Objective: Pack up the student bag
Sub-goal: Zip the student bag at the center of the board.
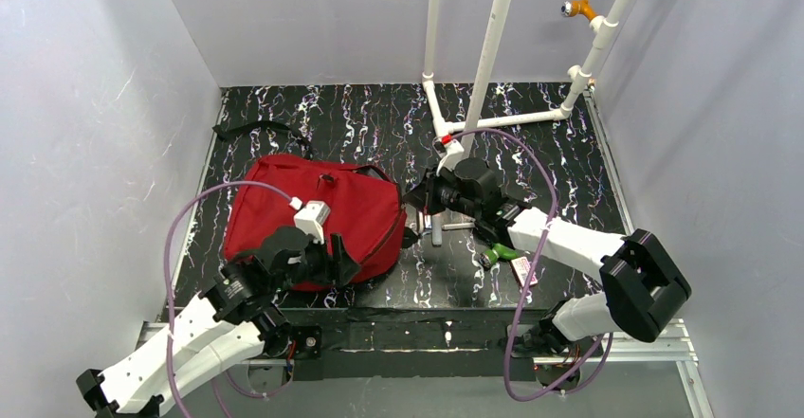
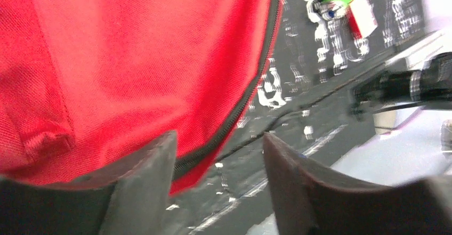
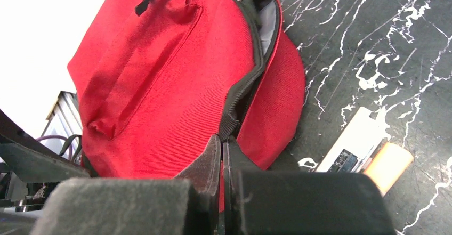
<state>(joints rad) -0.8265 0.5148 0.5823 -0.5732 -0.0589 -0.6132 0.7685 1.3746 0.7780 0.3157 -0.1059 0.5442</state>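
Okay, my left claw [image 2: 218,139] is open astride the student bag's [image 2: 133,59] near rim, bag body ahead-left; my right claw [image 3: 223,142] is closed at its right-side rim.

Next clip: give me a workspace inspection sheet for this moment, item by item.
Surface: black marbled tabletop.
Job's things: student bag lying flat, zipper partly open, grey lining showing.
Clutter: green object and red-and-white packet right of the bag.
Grippers: left gripper open at the bag's zipper edge; right gripper shut on its zipper trim.
Cables: purple cables loop off both arms.
Surroundings: white walls, white pipe frame at the back.
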